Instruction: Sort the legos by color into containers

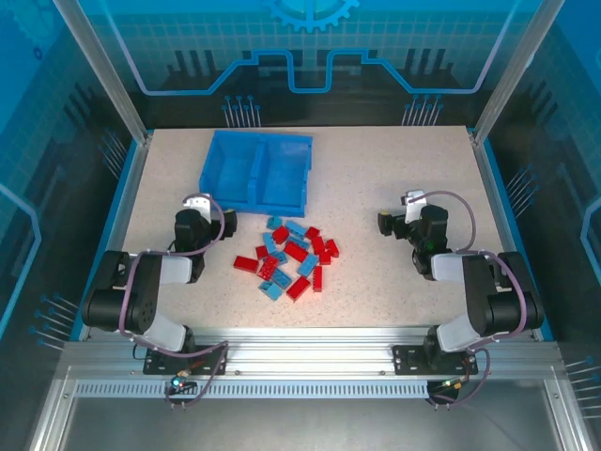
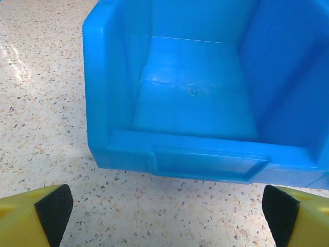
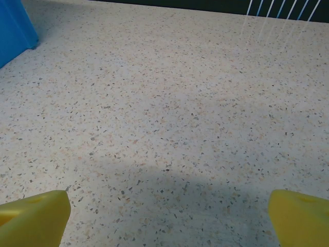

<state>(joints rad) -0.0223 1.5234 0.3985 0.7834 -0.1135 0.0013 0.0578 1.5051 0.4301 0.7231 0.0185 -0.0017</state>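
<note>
Left gripper, jaws spread wide and empty, sits at nine o'clock of the legos, facing the blue tray close ahead. These red and light-blue bricks lie scattered at the tray's six o'clock. Right gripper, equally wide and empty, rests at their three o'clock.

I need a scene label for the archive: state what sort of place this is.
Probably a robotics lab test cell, not a home: two arms bolted to an aluminium rail, a speckled tabletop walled by framed blue panels, and legos beside a sorting tray.
</note>
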